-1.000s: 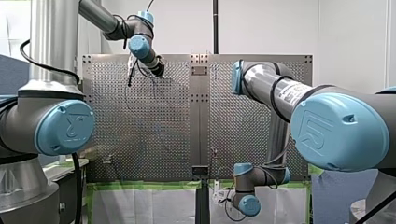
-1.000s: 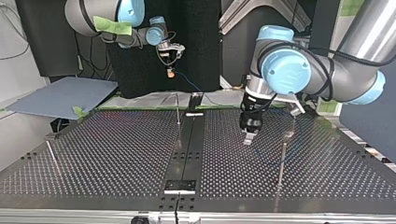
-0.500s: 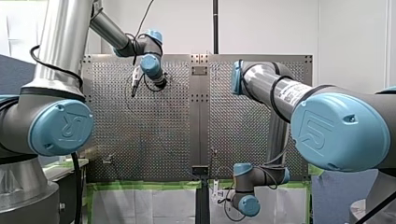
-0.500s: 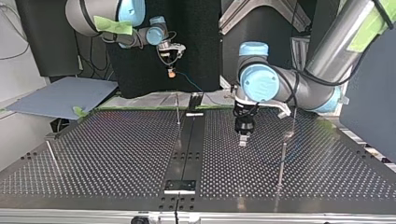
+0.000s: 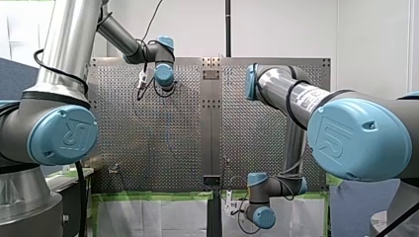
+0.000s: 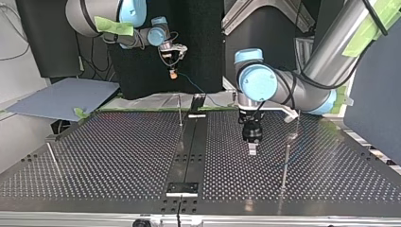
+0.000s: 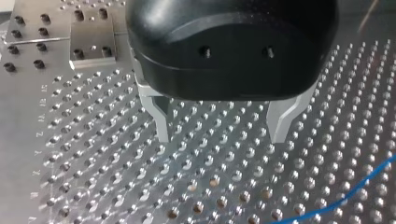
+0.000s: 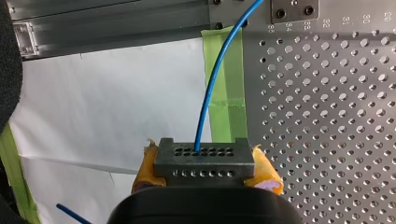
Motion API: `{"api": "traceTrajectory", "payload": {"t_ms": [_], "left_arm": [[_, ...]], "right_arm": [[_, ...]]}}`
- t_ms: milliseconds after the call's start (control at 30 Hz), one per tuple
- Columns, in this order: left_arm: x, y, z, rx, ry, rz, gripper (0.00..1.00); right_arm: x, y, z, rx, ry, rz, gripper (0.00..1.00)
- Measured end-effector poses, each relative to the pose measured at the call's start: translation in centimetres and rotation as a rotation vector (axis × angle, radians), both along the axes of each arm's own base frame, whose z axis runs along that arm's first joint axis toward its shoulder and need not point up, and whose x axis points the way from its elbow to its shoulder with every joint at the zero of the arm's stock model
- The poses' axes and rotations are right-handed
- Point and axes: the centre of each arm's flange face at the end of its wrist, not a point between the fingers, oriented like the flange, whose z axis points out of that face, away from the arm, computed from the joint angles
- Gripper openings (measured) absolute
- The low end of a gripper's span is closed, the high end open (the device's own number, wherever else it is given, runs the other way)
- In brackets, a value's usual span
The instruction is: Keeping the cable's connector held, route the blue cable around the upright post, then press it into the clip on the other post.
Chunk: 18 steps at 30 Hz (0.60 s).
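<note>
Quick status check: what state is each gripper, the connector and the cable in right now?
Left gripper: open, empty, above the table.
Right gripper: shut on the connector.
Connector: clamped between the yellow pads.
Blue cable: runs from the connector; not in the left gripper.

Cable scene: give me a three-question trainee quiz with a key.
1. True or false: my left end effector is shut on the cable.
2. My right end effector holds: A) a post, B) the connector, C) tape.
3. Fill in: the pads gripping the connector are ____.
Key: 1 false, it is open and empty; 2 B; 3 yellow.
</note>
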Motion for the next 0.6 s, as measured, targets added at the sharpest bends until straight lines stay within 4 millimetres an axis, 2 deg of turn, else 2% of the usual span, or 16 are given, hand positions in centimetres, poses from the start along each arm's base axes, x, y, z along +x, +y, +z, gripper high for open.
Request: {"api": "traceTrajectory", "payload": {"t_ms": [300, 600], "left_arm": [[1.5, -0.3, -2.3, 0.056, -0.026, 0.070, 0.99], [2.0, -0.5, -2.2, 0.048, -0.074, 0.102, 0.99]], "right_arm": [[0.1, 0.1, 0.0, 0.002, 0.000, 0.004, 0.00], [0.1, 0.1, 0.0, 0.000, 0.000, 0.004, 0.00]]}}
